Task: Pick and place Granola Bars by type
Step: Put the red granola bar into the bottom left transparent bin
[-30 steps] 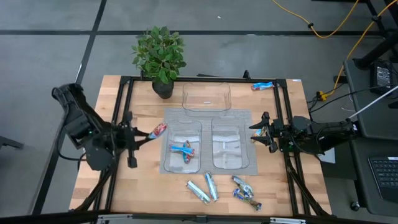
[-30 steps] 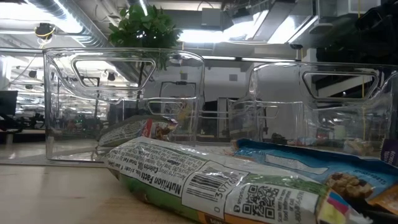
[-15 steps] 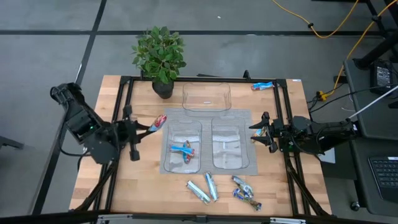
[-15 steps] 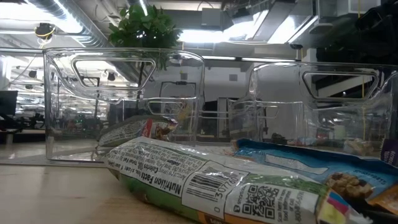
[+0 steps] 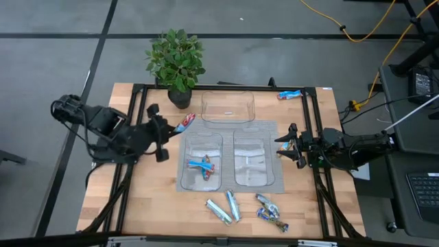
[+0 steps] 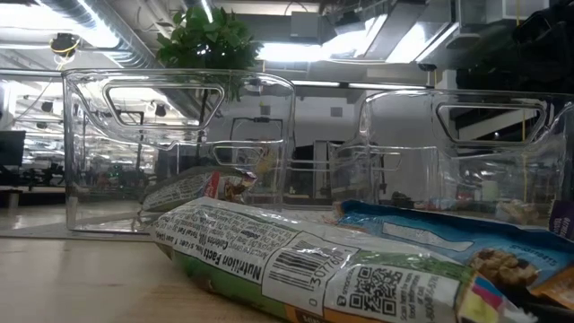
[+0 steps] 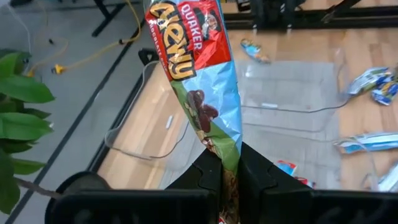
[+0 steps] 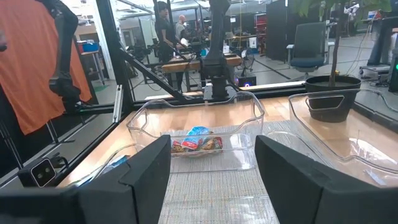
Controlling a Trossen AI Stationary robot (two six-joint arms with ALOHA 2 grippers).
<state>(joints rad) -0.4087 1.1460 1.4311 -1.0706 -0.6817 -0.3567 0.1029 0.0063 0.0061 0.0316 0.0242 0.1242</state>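
The left gripper has its fingers clamped on a Quaker Chewy bar, holding it off the desk at about ten o'clock from the left clear tray, near the potted plant. Two blue bars lie in that tray. Pale silvery-green bars and dark crinkly bars sit at six o'clock. The right gripper waits at three o'clock, fingers apart, holding nothing.
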